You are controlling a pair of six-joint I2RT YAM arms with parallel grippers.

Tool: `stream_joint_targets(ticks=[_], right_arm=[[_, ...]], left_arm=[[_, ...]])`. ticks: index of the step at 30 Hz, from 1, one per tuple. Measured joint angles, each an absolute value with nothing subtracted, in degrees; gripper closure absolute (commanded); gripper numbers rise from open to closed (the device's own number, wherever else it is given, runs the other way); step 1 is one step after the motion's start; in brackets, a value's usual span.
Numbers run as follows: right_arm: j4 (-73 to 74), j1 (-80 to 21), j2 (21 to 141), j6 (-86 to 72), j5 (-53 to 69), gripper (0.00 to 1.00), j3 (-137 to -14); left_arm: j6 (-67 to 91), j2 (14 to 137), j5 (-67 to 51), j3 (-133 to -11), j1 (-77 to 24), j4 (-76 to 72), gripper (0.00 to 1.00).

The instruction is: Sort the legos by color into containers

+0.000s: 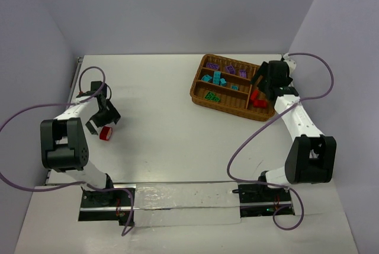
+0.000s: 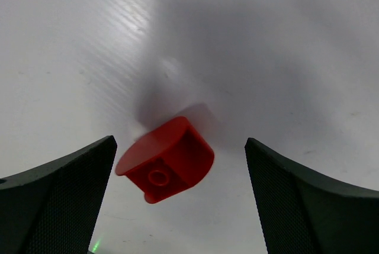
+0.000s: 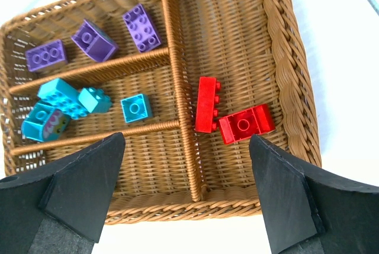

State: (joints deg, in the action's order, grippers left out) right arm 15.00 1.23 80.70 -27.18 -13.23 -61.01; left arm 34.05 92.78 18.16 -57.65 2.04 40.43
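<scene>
White table [image 1: 177,129], pale grey walls [image 1: 177,5], glossy strip [image 1: 183,198] along near edge

White bench [image 1: 177,118], matte, with faint ribbed streaks and a glare patch [image 2: 133,26] ahead of the left tool [image 1: 104,122]. Plain pale grey walls box it in: back wall [image 1: 189,11] beyond both tools, left wall [image 1: 29,47] outboard of the left tool, right wall [image 1: 349,41] just past the right tool [image 1: 260,88]. Glossy clear strip [image 1: 183,198] along the near edge, behind both tools. Light is soft and diffuse, shadows weak.
</scene>
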Motion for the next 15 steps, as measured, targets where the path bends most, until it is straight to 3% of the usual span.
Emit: stream_joint_targets(ticks=[6,15], right_arm=[[15.01,1.02,79.64,-27.19,-13.23,0.07,-61.01],[15.03,0.65,79.64,-27.27,-13.12,0.07,-61.01]], left_arm=[[33.39,92.82,13.41,-56.72,1.58,38.69,0.11],[34.28,92.82,12.77,-55.4,-2.26,38.79,0.35]])
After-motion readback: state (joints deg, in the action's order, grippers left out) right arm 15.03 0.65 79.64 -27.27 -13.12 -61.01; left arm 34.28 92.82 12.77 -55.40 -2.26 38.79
